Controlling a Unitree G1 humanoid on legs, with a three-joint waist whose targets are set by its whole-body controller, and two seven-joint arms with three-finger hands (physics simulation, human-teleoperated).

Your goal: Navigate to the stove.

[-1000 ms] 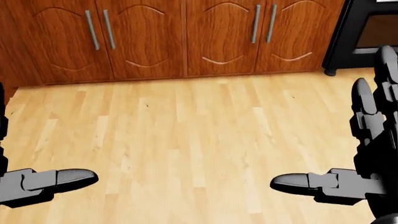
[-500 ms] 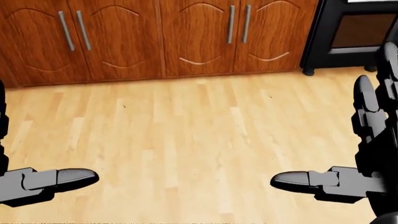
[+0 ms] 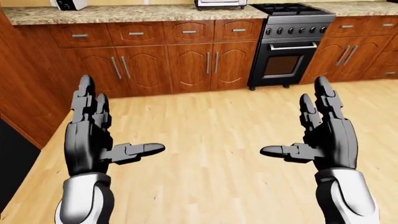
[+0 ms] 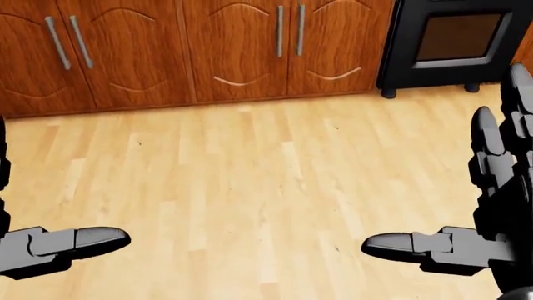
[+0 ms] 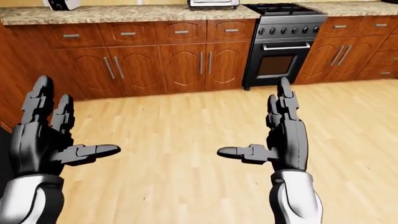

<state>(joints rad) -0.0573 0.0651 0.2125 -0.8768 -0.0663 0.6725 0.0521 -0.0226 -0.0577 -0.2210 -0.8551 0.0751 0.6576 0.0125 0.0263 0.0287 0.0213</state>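
The black stove (image 3: 291,44) with a row of knobs and an oven door stands against the cabinets at the upper right of the left-eye view. Its lower part shows at the top right of the head view (image 4: 454,44). It is some way off across the wood floor. My left hand (image 3: 102,135) is open and empty, raised at the lower left. My right hand (image 3: 317,133) is open and empty, raised at the lower right.
Wooden base cabinets (image 3: 168,60) under a granite counter (image 3: 124,13) run along the top. A toaster oven (image 3: 219,3) and a small white appliance (image 3: 67,3) stand on the counter. A tall wooden panel (image 3: 22,93) stands at the left. Wood floor (image 3: 211,140) lies between me and the stove.
The camera has moved: the whole head view has turned right, so the cabinets slid left and more of the stove came in at the top right. My hands hold the same pose.
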